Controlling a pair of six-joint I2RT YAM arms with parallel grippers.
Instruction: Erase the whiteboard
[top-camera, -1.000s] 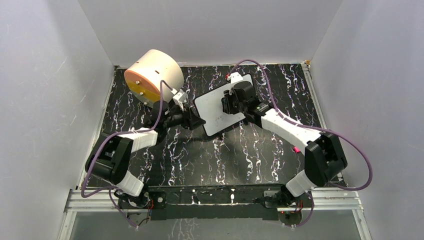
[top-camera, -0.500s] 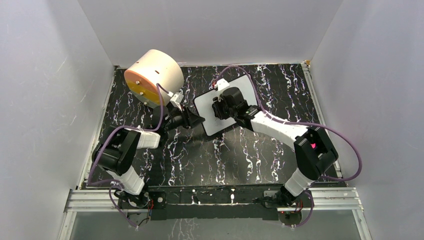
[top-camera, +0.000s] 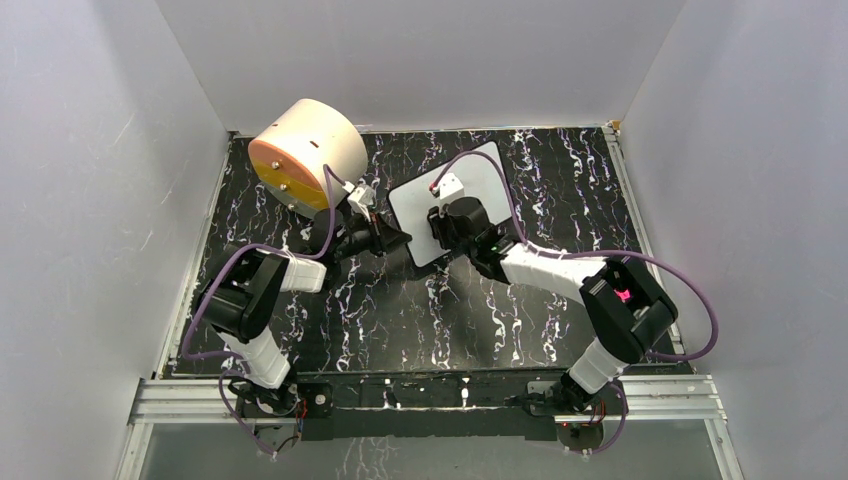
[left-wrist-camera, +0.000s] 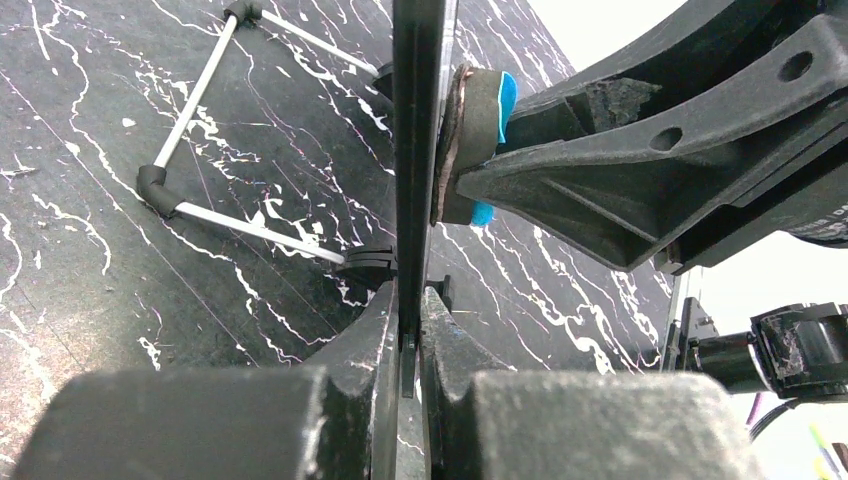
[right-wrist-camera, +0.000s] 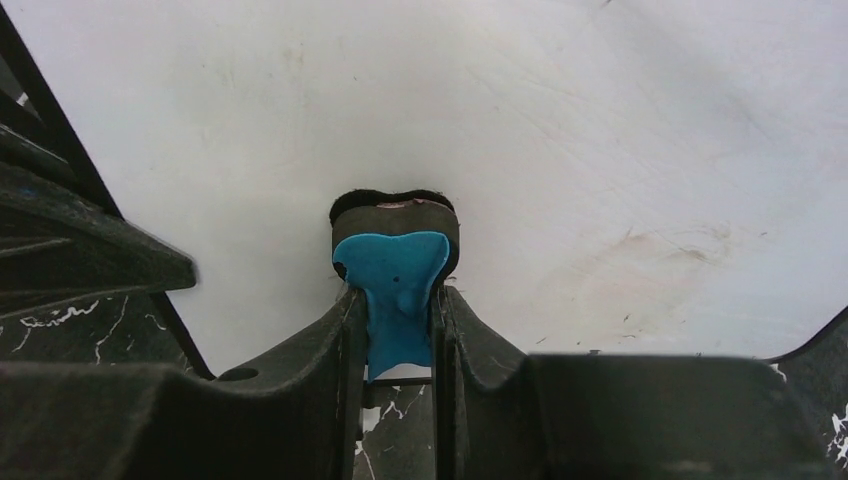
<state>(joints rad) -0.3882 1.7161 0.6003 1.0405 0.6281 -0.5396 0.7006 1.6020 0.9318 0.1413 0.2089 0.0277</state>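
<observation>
Your whiteboard (top-camera: 478, 175) lies at the middle of the worktop (top-camera: 420, 310), toward the far side, turned at a slant so one corner points near-left. In the right wrist view its white face (right-wrist-camera: 560, 130) fills most of the frame, with faint grey smudges to the right of the eraser. The eraser (right-wrist-camera: 395, 270), a dark pad with a blue back, presses flat against that face. Your right pincer (right-wrist-camera: 398, 310) is clamped narrowly on the blue back, and from above it (top-camera: 447, 222) sits over the board's near part.

Your left pincer (top-camera: 400, 240) grips the board's near-left edge. In the left wrist view the thin dark edge (left-wrist-camera: 418, 120) runs straight between the closed fingers (left-wrist-camera: 410, 330), and the eraser (left-wrist-camera: 470, 120) shows on the board's right face.

Farther left, a large cream cylinder (top-camera: 305, 150) with an orange face stands at the far-left corner, well apart from the board. A purple cable (top-camera: 480, 160) loops over the board's far part.
</observation>
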